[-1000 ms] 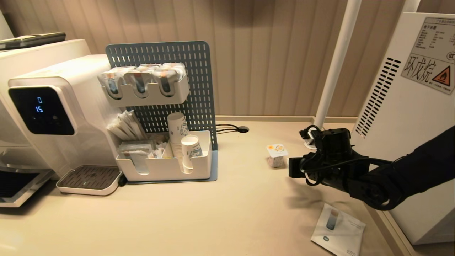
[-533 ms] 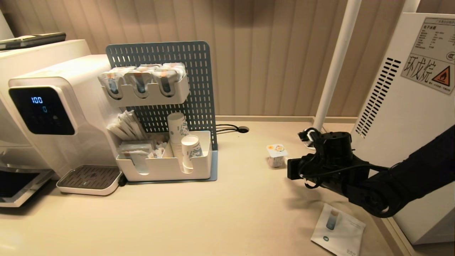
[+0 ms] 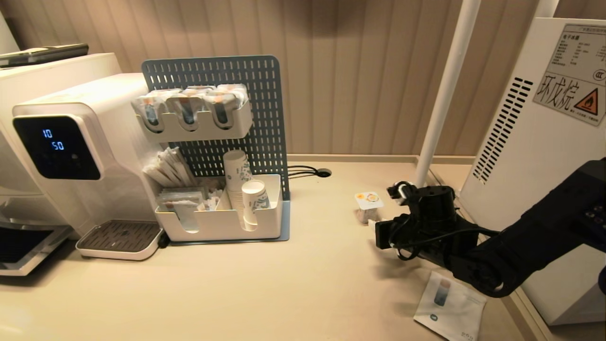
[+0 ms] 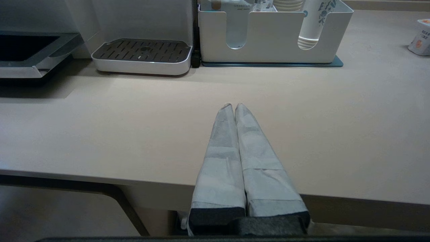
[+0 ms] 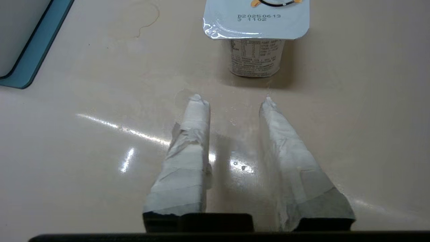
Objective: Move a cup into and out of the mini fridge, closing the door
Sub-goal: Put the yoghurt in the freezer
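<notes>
Glossy beige counter (image 5: pixel 84 141), foil-lidded cup (image 5: pixel 255 37), right gripper (image 5: pixel 231 101) taped fingers apart, empty.

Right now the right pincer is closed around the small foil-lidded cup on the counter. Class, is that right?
Not quite. The right pincer is open and short of the cup, which stands untouched on the counter, as the right wrist view shows.

White cup (image 3: pixel 368 207), yellow-orange lid print; white mini fridge (image 3: pixel 535 156); beige counter (image 3: pixel 284 284).
</notes>
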{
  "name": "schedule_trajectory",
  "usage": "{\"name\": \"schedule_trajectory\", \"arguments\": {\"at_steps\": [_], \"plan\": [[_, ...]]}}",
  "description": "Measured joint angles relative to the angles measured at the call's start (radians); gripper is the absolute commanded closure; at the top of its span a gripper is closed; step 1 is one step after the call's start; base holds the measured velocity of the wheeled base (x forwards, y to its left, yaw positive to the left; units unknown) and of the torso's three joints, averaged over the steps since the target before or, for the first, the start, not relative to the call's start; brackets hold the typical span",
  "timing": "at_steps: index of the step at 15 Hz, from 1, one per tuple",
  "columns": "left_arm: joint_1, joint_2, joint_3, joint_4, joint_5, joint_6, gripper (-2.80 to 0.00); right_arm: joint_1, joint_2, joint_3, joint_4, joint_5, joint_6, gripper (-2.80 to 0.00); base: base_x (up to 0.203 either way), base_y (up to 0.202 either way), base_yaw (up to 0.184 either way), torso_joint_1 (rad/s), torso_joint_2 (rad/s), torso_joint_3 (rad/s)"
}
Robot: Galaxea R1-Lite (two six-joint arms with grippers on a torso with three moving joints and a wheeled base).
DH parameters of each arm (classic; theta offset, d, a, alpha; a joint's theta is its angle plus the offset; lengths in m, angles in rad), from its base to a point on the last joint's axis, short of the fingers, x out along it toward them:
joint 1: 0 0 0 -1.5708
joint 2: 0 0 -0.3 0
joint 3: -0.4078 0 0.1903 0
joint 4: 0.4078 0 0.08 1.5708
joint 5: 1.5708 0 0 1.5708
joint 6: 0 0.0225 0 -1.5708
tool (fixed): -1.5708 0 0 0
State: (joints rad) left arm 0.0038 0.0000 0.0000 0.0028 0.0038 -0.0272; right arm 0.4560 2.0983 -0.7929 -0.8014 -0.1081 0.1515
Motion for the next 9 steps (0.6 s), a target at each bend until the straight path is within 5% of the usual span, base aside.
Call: {"name": "schedule_trajectory", "arguments": {"at_steps": [9], "plan": [[0.0, 0.0, 0.0, 0.0, 0.0, 0.0, 0.0, 0.006, 0.053, -0.053, -0.033, -0.003, -0.001, -2.8, 0.0, 0.0, 0.0, 0.0, 0.0, 0.0]]}}
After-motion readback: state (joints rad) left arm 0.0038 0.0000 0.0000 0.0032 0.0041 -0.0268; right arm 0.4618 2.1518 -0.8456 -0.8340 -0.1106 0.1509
